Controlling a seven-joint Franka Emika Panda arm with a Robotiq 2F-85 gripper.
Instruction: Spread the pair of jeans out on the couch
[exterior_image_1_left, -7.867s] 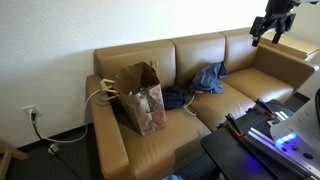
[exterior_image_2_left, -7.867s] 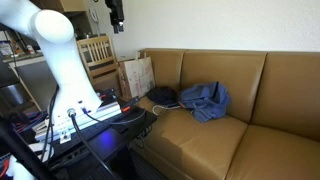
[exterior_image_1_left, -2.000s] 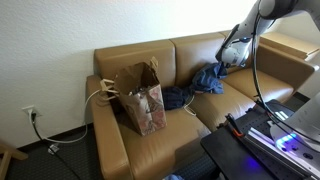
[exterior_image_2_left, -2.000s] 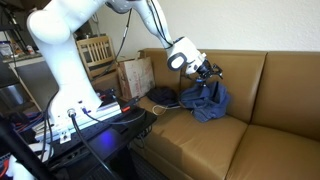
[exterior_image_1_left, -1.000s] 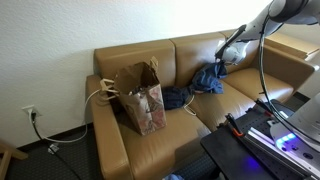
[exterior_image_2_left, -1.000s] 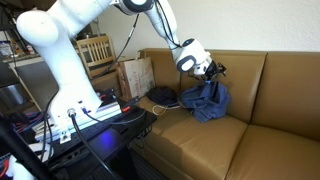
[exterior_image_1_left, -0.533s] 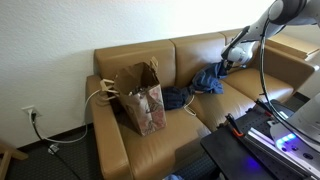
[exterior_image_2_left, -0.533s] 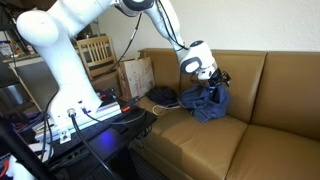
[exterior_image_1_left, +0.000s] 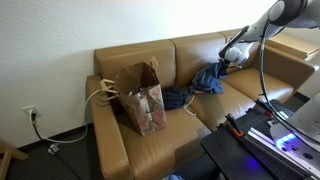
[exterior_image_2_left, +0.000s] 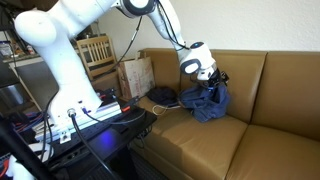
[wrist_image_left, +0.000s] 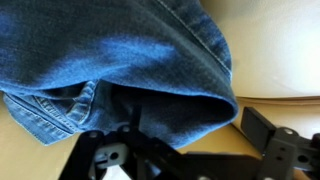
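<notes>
The gripper (wrist_image_left: 185, 150) is wide open, right at the bunched-up blue jeans (wrist_image_left: 120, 60). The jeans lie in a heap on the surface of the brown couch (exterior_image_2_left: 200, 140).

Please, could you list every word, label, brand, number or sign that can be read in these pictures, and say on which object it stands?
There is no readable text in any view.
The paper bag shows only a red printed design.
The jeans show only stitching in the wrist view.
Any marking on the dark equipment in the foreground is too small to read.
</notes>
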